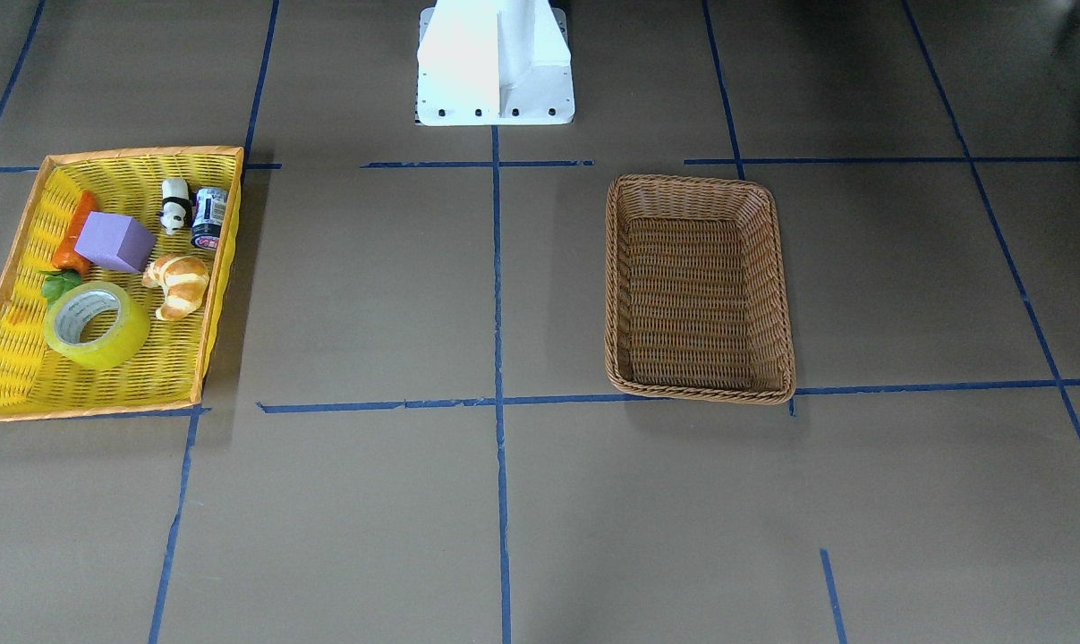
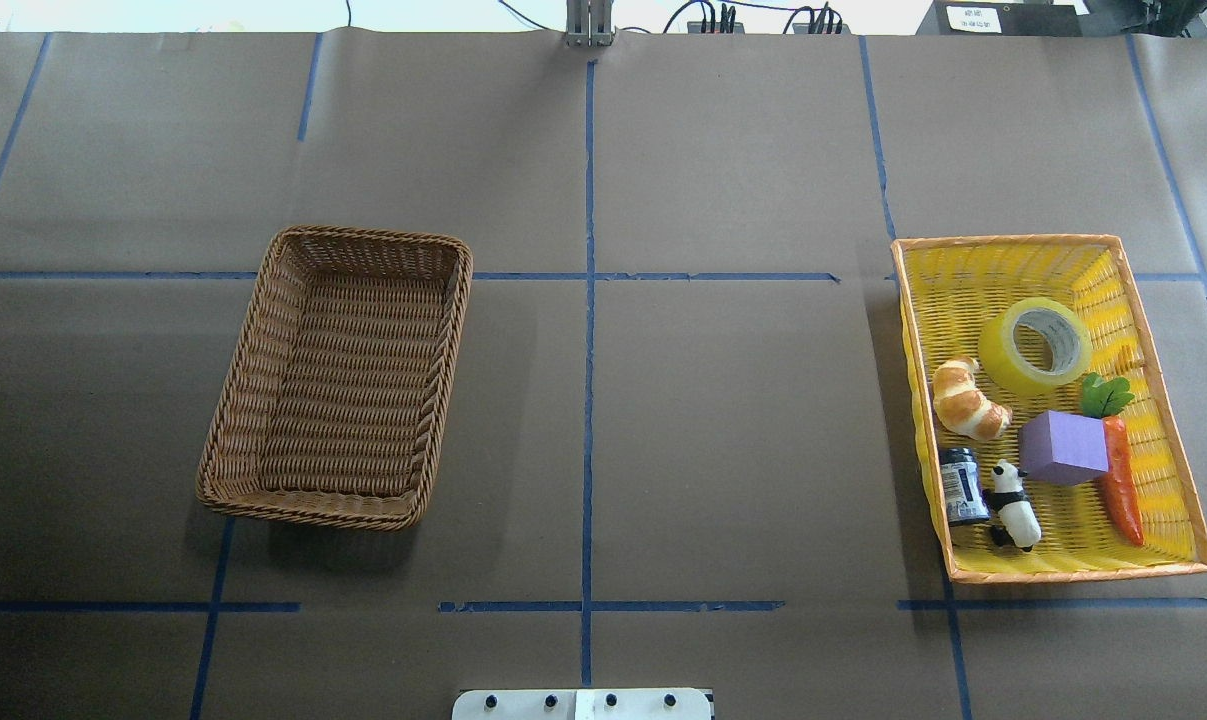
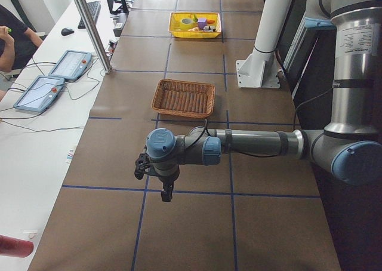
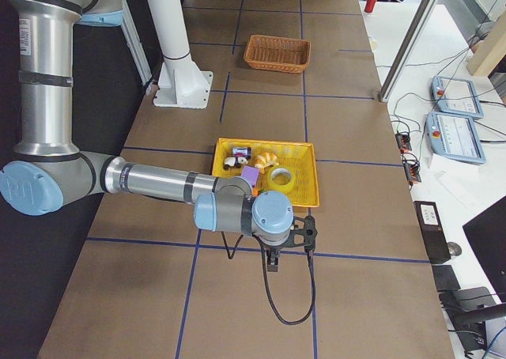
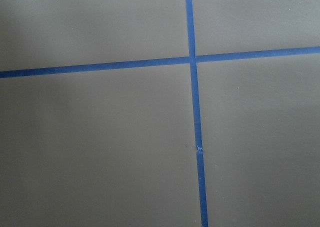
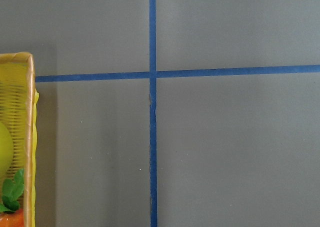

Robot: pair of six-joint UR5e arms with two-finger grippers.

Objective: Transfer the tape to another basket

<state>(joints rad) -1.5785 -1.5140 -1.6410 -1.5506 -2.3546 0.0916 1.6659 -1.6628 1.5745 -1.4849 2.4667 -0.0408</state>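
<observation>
The tape [image 1: 97, 325] lies flat in the yellow tray [image 1: 141, 152], at the tray's end away from the robot base; it also shows in the overhead view [image 2: 1035, 345] and the exterior right view [image 4: 281, 177]. The brown wicker basket [image 1: 696, 181] stands with nothing in it on the robot's left side [image 2: 308, 510]. My left gripper [image 3: 166, 190] hangs over bare table beyond the basket [image 3: 182, 113], seen only in the exterior left view. My right gripper [image 4: 273, 262] hangs over bare table just outside the tray [image 4: 265, 143]. I cannot tell whether either is open or shut.
The tray [image 2: 1003, 241] also holds a croissant [image 2: 968, 400], a purple block [image 2: 1063, 447], a carrot [image 2: 1121, 490], a panda figure [image 2: 1015, 505] and a small can [image 2: 961, 485]. The white robot base [image 1: 495, 63] stands at the table's edge. Blue tape lines grid the brown table.
</observation>
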